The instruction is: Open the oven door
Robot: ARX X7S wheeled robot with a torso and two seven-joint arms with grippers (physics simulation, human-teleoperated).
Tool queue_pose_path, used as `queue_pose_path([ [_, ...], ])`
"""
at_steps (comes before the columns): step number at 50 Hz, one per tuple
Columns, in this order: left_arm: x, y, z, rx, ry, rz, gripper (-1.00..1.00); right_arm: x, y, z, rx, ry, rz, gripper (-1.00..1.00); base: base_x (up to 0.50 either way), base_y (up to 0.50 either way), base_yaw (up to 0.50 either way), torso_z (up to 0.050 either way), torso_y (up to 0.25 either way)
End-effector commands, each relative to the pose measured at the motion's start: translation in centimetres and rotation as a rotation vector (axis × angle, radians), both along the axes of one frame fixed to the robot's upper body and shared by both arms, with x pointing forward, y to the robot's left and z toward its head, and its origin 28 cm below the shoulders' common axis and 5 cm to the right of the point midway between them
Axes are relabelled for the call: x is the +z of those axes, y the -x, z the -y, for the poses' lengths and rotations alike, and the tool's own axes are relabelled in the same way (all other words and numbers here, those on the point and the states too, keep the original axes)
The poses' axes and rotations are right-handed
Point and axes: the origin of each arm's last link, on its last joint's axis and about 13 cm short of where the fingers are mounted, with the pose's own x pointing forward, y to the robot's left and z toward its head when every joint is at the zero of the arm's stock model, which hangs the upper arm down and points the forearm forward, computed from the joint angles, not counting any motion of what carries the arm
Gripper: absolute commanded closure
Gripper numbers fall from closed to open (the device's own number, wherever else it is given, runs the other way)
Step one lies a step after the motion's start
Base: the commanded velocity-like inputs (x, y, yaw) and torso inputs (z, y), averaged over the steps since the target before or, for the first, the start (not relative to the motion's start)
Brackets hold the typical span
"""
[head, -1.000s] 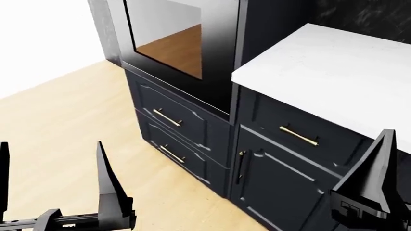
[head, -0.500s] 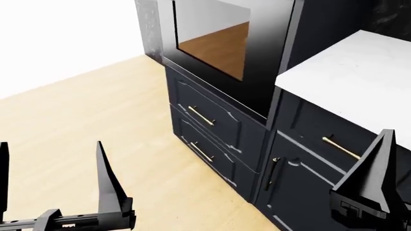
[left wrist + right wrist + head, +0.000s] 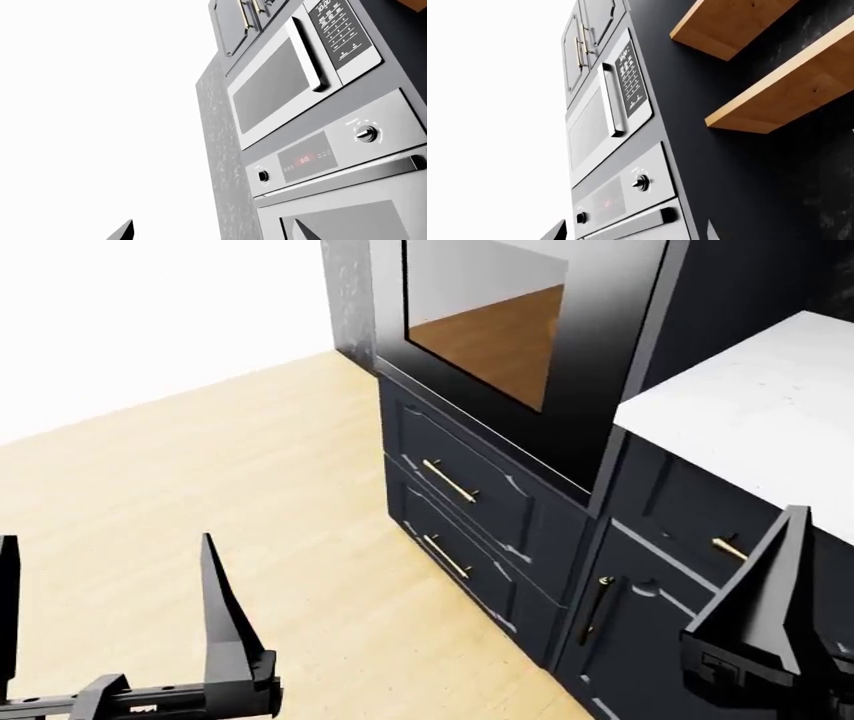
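Observation:
The oven door (image 3: 607, 380) is a glossy black panel with a large glass window, at the top middle of the head view; its handle is cut off there. In the left wrist view the door (image 3: 400, 200) looks grey, under a horizontal bar handle (image 3: 340, 177). The right wrist view shows that same bar handle (image 3: 627, 225). My left gripper (image 3: 107, 540) hangs open low over the floor, far from the door. Of my right gripper, one finger (image 3: 774, 580) shows at the lower right. Both wrist views show wide-apart fingertips, left gripper (image 3: 213, 231) and right gripper (image 3: 635, 231), holding nothing.
Above the oven are a control panel (image 3: 313, 157) with knobs and a microwave (image 3: 280, 85). Two dark drawers with brass handles (image 3: 450, 481) sit below the door. A white countertop (image 3: 761, 410) over dark cabinets is at the right. Wooden shelves (image 3: 774, 95) hang beside the oven column. Wood floor (image 3: 200, 470) spreads left.
The oven, drawers and countertop have slid to the right in the head view, so more floor shows at the left. Both grippers keep the same place in the view and stay open.

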Motion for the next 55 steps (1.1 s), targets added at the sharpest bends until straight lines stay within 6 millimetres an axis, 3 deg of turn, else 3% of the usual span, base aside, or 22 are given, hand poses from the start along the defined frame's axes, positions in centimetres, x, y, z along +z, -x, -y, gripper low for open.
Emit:
queue_pose_path([
  [1, -0.01, 0.02, 0.0, 0.0, 0.0, 0.0, -1.0, 0.0, -0.12, -0.02, 0.004, 0.001, -0.012, -1.0, 0.0, 0.0, 0.0, 0.0, 0.0],
  [25, -0.03, -0.02, 0.03, -0.002, -0.001, 0.0, -1.0, -0.04, 0.05, -0.04, 0.013, 0.003, -0.01, -1.0, 0.3, -0.07, 0.0, 0.0, 0.0],
  [55, -0.05, 0.02, 0.0, -0.001, -0.001, -0.002, -1.0, 0.01, -0.05, -0.01, 0.014, -0.003, -0.01, -1.0, 0.18, 0.19, 0.0, 0.0, 0.0],
])
